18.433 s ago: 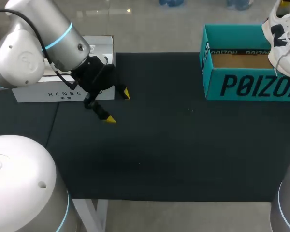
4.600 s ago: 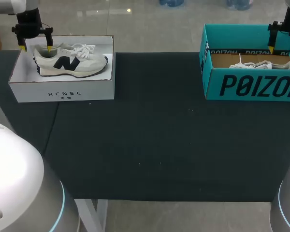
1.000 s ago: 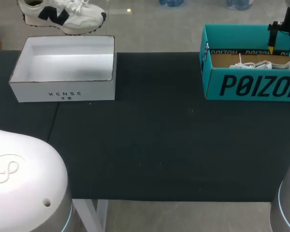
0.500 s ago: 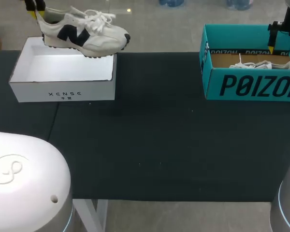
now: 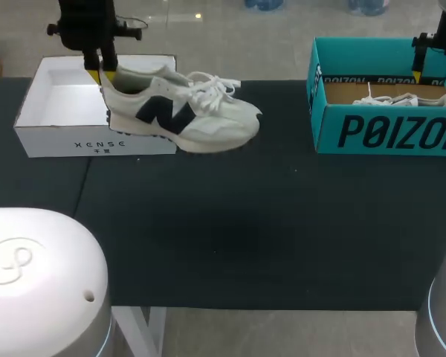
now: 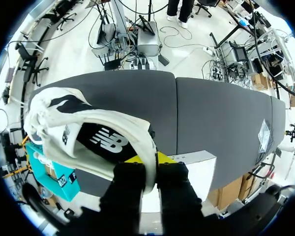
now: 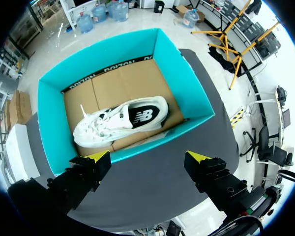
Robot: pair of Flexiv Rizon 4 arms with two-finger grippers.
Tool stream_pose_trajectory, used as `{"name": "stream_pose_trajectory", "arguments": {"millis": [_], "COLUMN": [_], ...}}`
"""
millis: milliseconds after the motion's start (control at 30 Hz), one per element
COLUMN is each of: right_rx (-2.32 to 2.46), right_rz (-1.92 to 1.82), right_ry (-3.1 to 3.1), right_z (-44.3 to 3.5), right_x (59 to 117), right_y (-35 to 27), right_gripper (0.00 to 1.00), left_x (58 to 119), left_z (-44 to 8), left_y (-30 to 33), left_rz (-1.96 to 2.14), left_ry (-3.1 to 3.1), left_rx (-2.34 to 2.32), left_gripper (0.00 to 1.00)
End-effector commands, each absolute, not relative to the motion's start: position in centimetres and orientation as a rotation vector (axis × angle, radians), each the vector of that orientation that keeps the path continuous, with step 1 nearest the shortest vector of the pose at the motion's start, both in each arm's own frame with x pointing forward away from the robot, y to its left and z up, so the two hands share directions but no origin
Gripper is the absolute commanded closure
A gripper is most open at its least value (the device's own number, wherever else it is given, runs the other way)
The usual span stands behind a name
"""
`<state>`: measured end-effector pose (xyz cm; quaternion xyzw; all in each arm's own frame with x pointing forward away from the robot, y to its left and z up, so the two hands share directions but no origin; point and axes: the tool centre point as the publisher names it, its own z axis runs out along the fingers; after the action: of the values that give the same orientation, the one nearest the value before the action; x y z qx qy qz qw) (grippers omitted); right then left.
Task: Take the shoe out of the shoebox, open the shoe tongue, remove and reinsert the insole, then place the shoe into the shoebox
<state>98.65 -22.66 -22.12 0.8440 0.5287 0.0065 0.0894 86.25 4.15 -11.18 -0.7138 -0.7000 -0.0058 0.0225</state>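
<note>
A white shoe with a dark logo [image 5: 186,115] hangs tilted over the black mat, just right of the white shoebox [image 5: 67,100], toe pointing right. My left gripper [image 5: 102,74] is shut on its heel collar; in the left wrist view the heel rim [image 6: 147,142] is pinched between the fingers of the left gripper [image 6: 147,158]. My right gripper [image 7: 150,157] stands open above the near wall of the teal shoebox [image 7: 103,59]. Inside that box a second white shoe [image 7: 120,120] sits on its sole.
The white shoebox is bare inside at the mat's back left. The teal shoebox [image 5: 386,130] stands at the back right. Between them the black mat [image 5: 245,223] stretches to the table's front edge.
My left arm has carried the shoe from above the white box down and to the right, out over the mat. The right arm has kept still.
</note>
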Motion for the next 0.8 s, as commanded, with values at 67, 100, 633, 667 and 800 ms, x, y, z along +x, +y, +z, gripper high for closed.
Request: {"name": "stream_pose_trajectory", "arguments": {"millis": [67, 100, 633, 667, 800], "right_rx": [2.509, 2.509, 2.509, 2.509, 2.509], "right_rz": [0.022, 0.022, 0.022, 0.022, 0.022], "right_ry": [1.572, 1.572, 1.572, 1.572, 1.572], "right_z": [-22.1, -22.1, -22.1, -22.1, -22.1], "right_x": [98.6, 98.6, 98.6, 98.6, 98.6], "right_y": [-22.7, -22.7, -22.7, -22.7, -22.7], "right_gripper": [0.00, 0.00, 0.00, 0.00, 0.00], "left_x": [79.1, 78.7, 76.0, 76.0, 76.0], "left_z": [-12.1, -12.2, -12.5, -12.5, -12.5], "left_y": [2.2, 1.9, -1.9, -1.9, -1.9], "left_rz": [-0.394, -0.375, -0.339, -0.339, -0.339], "left_ry": [-2.280, -2.264, -2.232, -2.232, -2.232], "left_rx": [-2.383, -2.396, -2.445, -2.445, -2.445], "left_gripper": [1.00, 1.00, 1.00, 1.00, 1.00]}}
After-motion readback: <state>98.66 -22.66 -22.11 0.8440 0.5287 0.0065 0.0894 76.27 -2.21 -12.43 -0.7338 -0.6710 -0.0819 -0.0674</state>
